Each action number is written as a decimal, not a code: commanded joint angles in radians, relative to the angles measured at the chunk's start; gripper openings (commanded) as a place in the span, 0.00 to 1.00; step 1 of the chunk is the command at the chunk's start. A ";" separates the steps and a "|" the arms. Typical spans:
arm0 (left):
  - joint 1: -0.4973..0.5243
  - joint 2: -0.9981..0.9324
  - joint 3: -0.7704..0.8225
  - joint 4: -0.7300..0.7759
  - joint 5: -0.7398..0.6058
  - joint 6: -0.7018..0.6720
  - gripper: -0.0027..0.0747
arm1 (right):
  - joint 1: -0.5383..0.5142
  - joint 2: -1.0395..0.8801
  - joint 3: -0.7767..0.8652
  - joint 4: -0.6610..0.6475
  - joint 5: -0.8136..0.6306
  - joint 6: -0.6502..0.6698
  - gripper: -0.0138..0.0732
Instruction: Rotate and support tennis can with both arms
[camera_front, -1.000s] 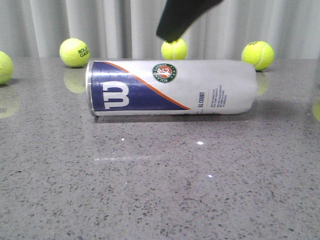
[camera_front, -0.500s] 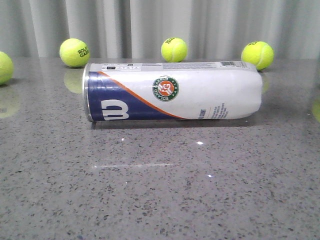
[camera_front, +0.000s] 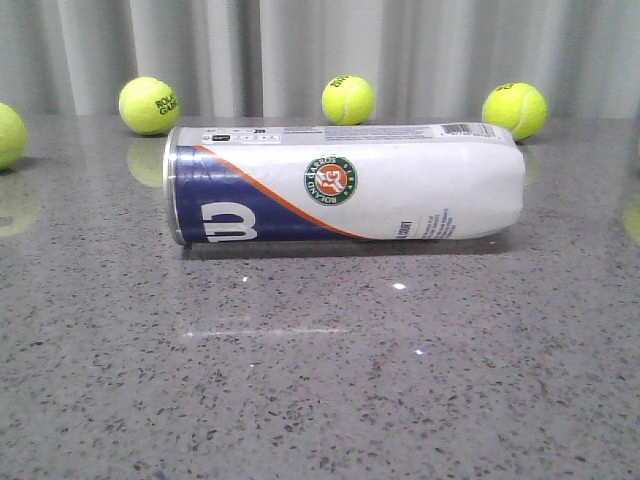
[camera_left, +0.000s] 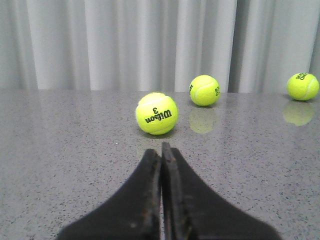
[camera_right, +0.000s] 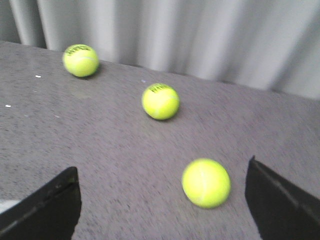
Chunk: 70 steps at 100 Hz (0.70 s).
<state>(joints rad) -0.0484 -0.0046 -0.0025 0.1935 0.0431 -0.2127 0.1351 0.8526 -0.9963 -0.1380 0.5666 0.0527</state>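
The tennis can (camera_front: 345, 184) lies on its side on the grey speckled table in the front view, silver rim to the left, navy section with the white "W" low at the left, the round emblem facing me. Neither arm shows in the front view. In the left wrist view my left gripper (camera_left: 161, 150) is shut and empty above the table, with no can in sight. In the right wrist view my right gripper (camera_right: 162, 185) is wide open and empty; a sliver of white shows at one finger (camera_right: 47, 205).
Several yellow-green tennis balls lie on the table: three along the back by the curtain (camera_front: 149, 104) (camera_front: 348, 98) (camera_front: 515, 110) and one at the left edge (camera_front: 8, 134). A ball (camera_left: 156, 113) lies ahead of my left gripper; another (camera_right: 206, 182) lies beyond my right fingers.
A black arm that hung above the can earlier has left the front view. The can has rolled, the "W" moving down and a printed strip coming up on top.
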 joint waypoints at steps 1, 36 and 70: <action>0.006 -0.039 0.046 -0.002 -0.082 -0.003 0.01 | -0.052 -0.097 0.070 -0.017 -0.101 0.041 0.91; 0.006 -0.039 0.046 -0.002 -0.082 -0.003 0.01 | -0.098 -0.469 0.447 -0.016 -0.250 0.100 0.91; 0.006 -0.039 0.046 -0.002 -0.082 -0.003 0.01 | -0.098 -0.626 0.557 -0.011 -0.272 0.100 0.37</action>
<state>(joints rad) -0.0484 -0.0046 -0.0025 0.1935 0.0431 -0.2127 0.0438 0.2251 -0.4144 -0.1380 0.3902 0.1514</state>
